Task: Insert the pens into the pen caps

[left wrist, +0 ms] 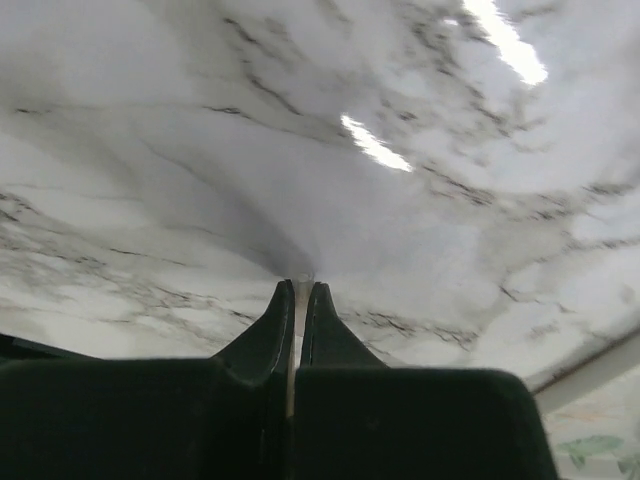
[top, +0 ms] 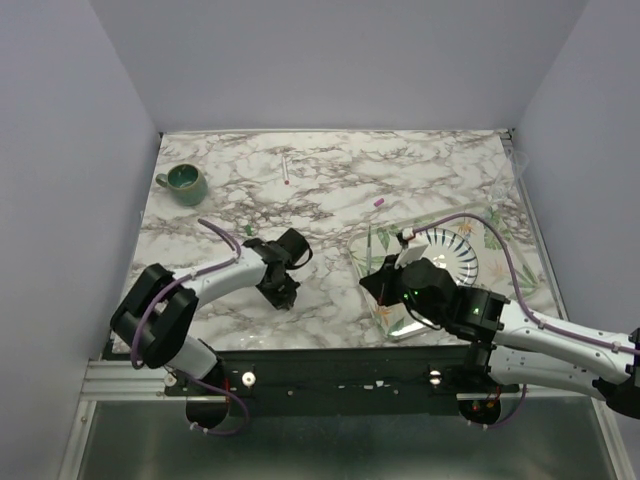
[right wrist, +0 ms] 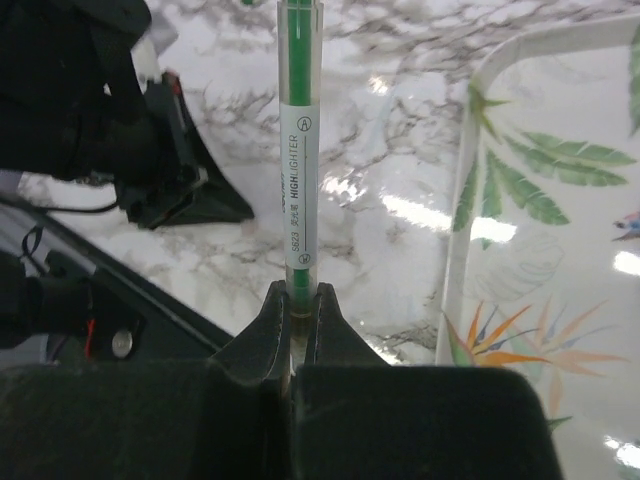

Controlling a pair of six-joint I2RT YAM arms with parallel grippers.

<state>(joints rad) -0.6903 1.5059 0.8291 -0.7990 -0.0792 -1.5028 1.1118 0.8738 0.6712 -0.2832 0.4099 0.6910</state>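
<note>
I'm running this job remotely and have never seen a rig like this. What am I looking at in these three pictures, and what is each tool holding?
Two robot arms are bolted at the near edge of a marble table. The wide picture looks down from above and behind them: left arm on the left, right arm on the right. The other two pictures come from a camera on each wrist, looking along that tool's two fingers. On the table are a green mug, a pen, a pink cap, a green cap and a patterned tray. The right tool is shut on a green highlighter, beside the tray. The left tool is shut close over bare marble; whether it pinches anything is unclear.
</note>
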